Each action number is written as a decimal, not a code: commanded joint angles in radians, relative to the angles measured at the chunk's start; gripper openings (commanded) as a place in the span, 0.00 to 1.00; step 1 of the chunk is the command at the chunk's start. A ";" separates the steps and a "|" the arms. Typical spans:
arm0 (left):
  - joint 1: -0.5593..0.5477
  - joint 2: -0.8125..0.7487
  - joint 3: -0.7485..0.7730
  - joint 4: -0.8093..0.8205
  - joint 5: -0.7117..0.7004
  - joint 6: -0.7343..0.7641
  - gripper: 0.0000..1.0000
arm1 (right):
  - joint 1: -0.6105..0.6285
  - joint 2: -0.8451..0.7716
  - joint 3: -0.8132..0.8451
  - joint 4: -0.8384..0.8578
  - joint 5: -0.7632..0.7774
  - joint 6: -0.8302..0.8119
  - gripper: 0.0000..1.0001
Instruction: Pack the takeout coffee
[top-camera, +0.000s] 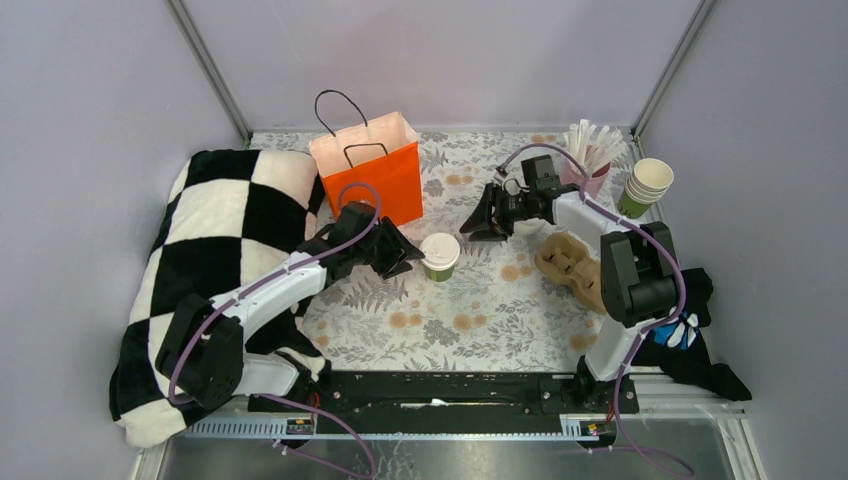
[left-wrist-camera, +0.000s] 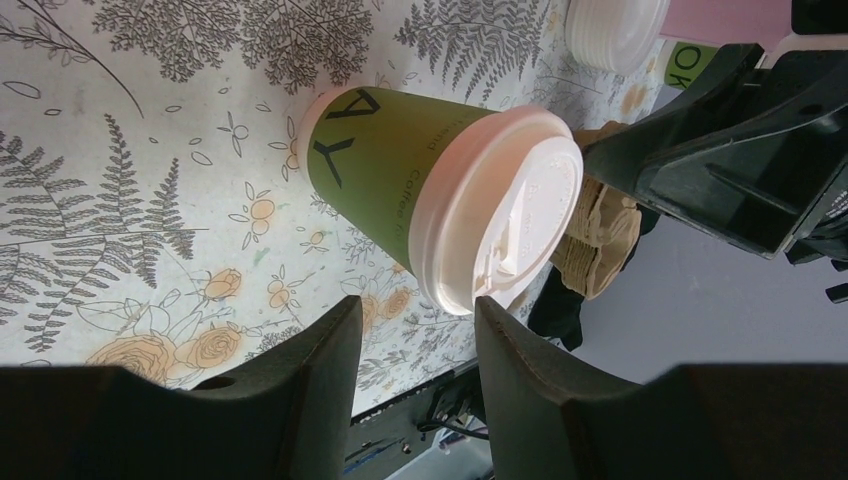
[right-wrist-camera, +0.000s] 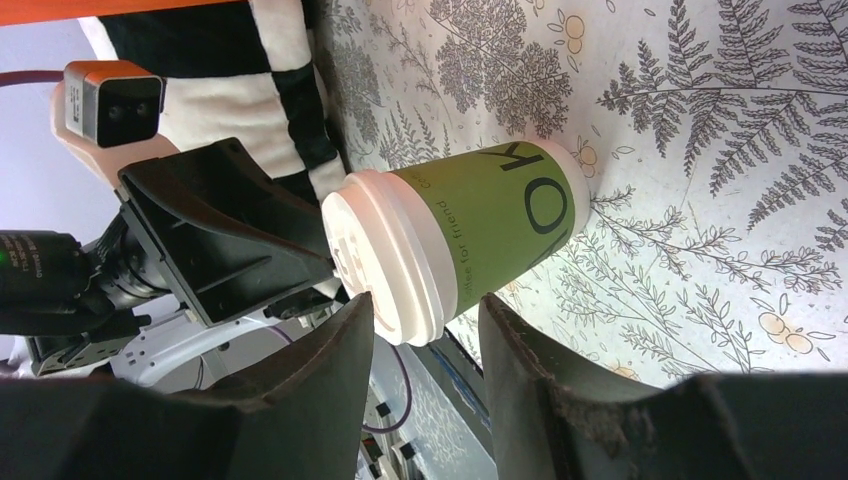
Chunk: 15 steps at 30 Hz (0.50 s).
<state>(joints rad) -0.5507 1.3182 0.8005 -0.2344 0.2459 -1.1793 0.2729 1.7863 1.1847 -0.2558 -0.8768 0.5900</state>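
The takeout coffee (top-camera: 439, 256), a green paper cup with a white lid, stands upright on the floral tablecloth at mid-table. My left gripper (top-camera: 409, 255) is open just left of it, apart from it. In the left wrist view the cup (left-wrist-camera: 400, 180) lies just beyond the open gripper (left-wrist-camera: 415, 312), not between the fingers. My right gripper (top-camera: 477, 227) is open just right of and behind the cup. In the right wrist view the cup (right-wrist-camera: 500, 220) stands just ahead of the open gripper (right-wrist-camera: 428, 308). The brown pulp carrier (top-camera: 572, 266) lies right of the cup, empty.
An orange paper bag (top-camera: 370, 172) stands behind the left gripper. A black-and-white checkered blanket (top-camera: 220, 250) covers the left side. A stack of lidless green cups (top-camera: 646, 187) and a pink holder of straws (top-camera: 592, 155) stand at the back right. Dark cloth (top-camera: 700, 345) lies by the right base.
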 joint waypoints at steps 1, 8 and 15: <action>0.012 -0.002 -0.026 0.041 -0.013 -0.002 0.50 | 0.003 0.023 0.002 -0.004 -0.044 -0.039 0.49; 0.017 0.035 -0.002 0.046 -0.013 0.015 0.50 | 0.005 0.047 0.029 -0.016 -0.051 -0.051 0.47; 0.017 0.056 0.008 0.041 -0.012 0.023 0.51 | 0.005 0.066 0.035 -0.035 -0.060 -0.073 0.47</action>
<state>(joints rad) -0.5407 1.3697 0.7753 -0.2276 0.2398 -1.1751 0.2729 1.8408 1.1854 -0.2623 -0.8978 0.5529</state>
